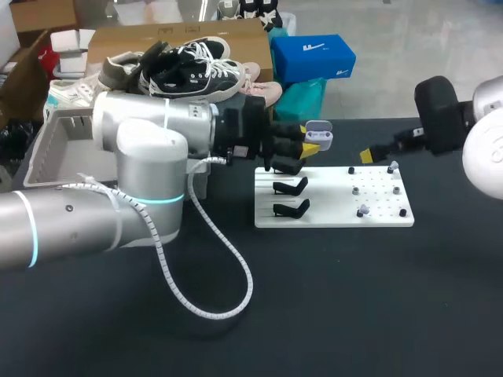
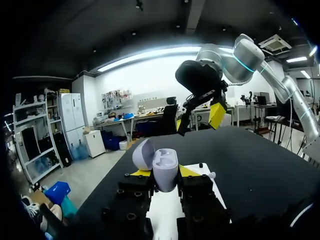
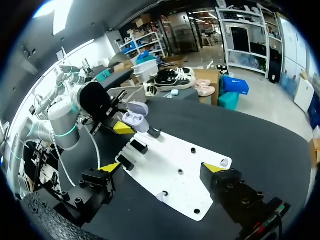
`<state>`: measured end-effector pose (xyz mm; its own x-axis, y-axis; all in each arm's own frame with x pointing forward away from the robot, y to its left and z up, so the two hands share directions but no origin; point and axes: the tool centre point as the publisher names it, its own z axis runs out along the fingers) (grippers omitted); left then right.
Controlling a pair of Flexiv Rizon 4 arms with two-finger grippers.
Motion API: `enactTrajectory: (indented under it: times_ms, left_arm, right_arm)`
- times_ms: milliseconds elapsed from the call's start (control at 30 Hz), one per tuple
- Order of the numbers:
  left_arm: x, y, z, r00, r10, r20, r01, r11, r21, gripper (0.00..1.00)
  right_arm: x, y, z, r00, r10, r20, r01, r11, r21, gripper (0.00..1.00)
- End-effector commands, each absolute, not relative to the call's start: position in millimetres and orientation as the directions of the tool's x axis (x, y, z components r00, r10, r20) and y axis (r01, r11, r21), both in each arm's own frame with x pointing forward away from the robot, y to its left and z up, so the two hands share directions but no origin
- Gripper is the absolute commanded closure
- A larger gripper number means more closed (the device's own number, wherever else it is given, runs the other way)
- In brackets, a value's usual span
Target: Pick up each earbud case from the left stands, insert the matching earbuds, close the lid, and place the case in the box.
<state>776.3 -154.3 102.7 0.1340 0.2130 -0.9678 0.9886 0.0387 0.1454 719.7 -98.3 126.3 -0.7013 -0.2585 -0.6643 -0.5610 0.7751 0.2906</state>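
White board (image 1: 334,206) with three black stands (image 1: 291,208) sits nearest. Above its far left edge the left gripper (image 2: 163,174) is clamped on the open earbud case (image 1: 318,135), lid up. Right gripper (image 3: 161,170) hovers over the board's far right part, fingers spread wide, holding nothing; box (image 1: 47,153) sits at far left.

Table (image 1: 354,298): black and matte, running from 3 o'clock through 6 round to 9.
Board (image 1: 330,216): white flat rectangle lying on the table, at 3 o'clock from the middle of the head view.
Studs (image 1: 403,212): small, dark, scattered over the board's 3 o'clock half.
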Motion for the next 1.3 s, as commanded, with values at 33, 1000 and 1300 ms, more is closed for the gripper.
enactTrajectory:
  times_ms: [33, 1000, 1300]
  left_arm:
    - [777, -151, 100, 0.152, 0.155, -0.976, 0.987, 0.036, 0.16, 1.0]
    - [771, -166, 87, 0.184, 0.176, -0.967, 0.98, 0.038, 0.193, 1.0]
    - [764, -166, 85, 0.204, 0.189, -0.961, 0.976, 0.032, 0.214, 1.0]
  right_arm:
    - [713, -101, 129, -0.712, -0.272, -0.648, -0.518, 0.826, 0.222, 0.0]
    - [706, -113, 120, -0.736, -0.243, -0.633, -0.459, 0.865, 0.202, 0.0]
    - [709, -112, 117, -0.734, -0.236, -0.636, -0.461, 0.862, 0.211, 0.0]
